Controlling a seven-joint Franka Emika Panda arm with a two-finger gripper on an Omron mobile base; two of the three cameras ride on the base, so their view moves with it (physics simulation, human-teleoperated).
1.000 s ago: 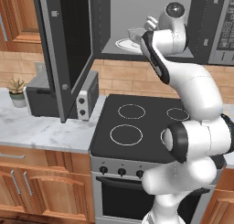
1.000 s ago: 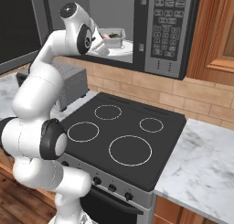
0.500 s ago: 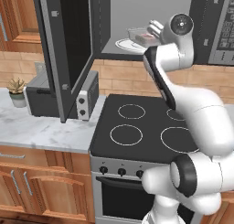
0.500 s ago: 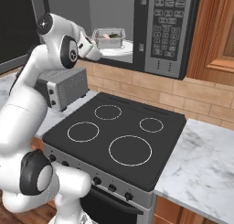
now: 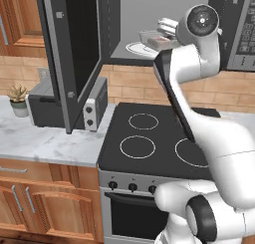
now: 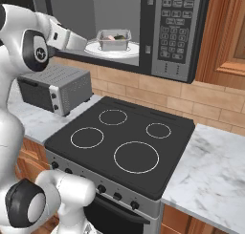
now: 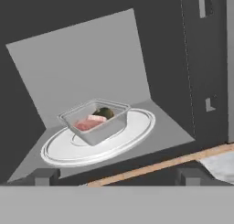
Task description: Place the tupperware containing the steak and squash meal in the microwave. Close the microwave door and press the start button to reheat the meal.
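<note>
The tupperware (image 7: pixel 94 121) sits on the white turntable (image 7: pixel 137 131) inside the microwave (image 6: pixel 174 32), with the steak and squash meal (image 7: pixel 89 123) visible through its clear walls as a pinkish slab beside a darker green piece. The gripper (image 7: pixel 116 176) stands outside the cavity mouth, well apart from the tub, its jaws spread wide with nothing between them. The microwave door (image 5: pixel 74 54) stands swung out to the left above the grey toaster oven (image 5: pixel 64 106), which rests on the marble counter (image 5: pixel 45 143) beside the black stovetop (image 6: pixel 119 142).
</note>
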